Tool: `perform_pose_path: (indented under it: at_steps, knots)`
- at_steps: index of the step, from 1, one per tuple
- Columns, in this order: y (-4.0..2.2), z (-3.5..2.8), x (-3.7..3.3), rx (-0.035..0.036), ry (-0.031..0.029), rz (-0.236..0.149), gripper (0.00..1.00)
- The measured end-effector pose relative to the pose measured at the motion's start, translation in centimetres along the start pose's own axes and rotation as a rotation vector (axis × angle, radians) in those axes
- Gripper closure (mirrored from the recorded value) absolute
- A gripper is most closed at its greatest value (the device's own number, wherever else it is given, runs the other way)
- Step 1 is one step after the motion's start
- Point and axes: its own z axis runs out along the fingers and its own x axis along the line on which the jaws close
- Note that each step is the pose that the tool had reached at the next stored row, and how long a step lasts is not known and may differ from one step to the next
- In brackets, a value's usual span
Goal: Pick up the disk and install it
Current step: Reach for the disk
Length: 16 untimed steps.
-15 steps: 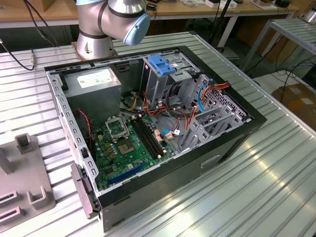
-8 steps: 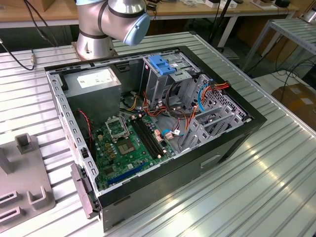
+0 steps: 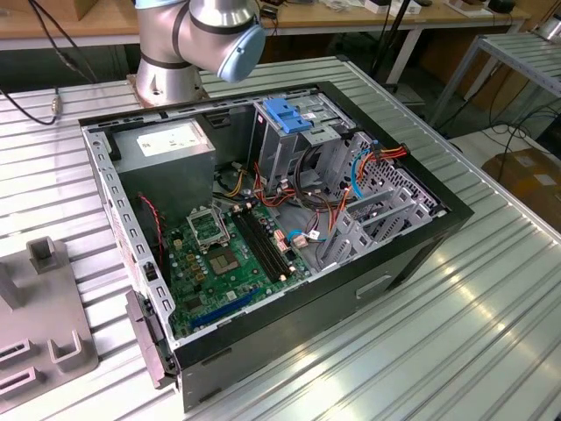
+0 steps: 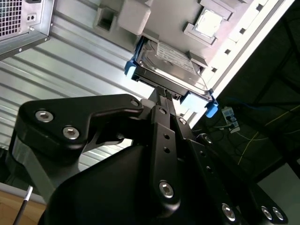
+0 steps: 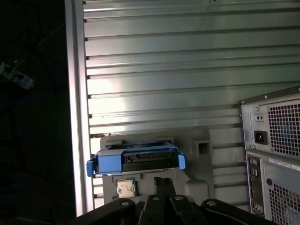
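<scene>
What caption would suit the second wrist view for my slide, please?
Gripper above the disk, which stands in its blue frame on a grey holder.

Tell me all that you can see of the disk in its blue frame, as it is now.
The disk is a flat rectangular hard drive of grey metal with a pale label on its broad face, clipped in a bright blue plastic carrier frame whose corners jut out. It stands upright on a grey holder block on the ribbed metal table, outside the computer case, not yet installed. The gripper is some way above it, not touching.
</scene>
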Motion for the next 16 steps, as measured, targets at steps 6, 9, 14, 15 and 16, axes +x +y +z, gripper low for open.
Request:
perform_pose_path:
  at_steps: [6, 9, 14, 15, 16]
  knots:
    - [-0.14, -0.05, 2.11, 0.0, 0.0, 0.0, 0.9]
    - [-0.21, -0.08, 3.44, 0.0, 0.0, 0.0, 0.9]
    - [-0.25, -0.1, 4.0, 0.0, 0.0001, 0.0, 0.9]
    - [-0.25, -0.1, 4.0, 0.0, 0.0001, 0.0, 0.9]
    - [-0.25, -0.1, 4.01, 0.0, 0.0, 0.0, 0.9]
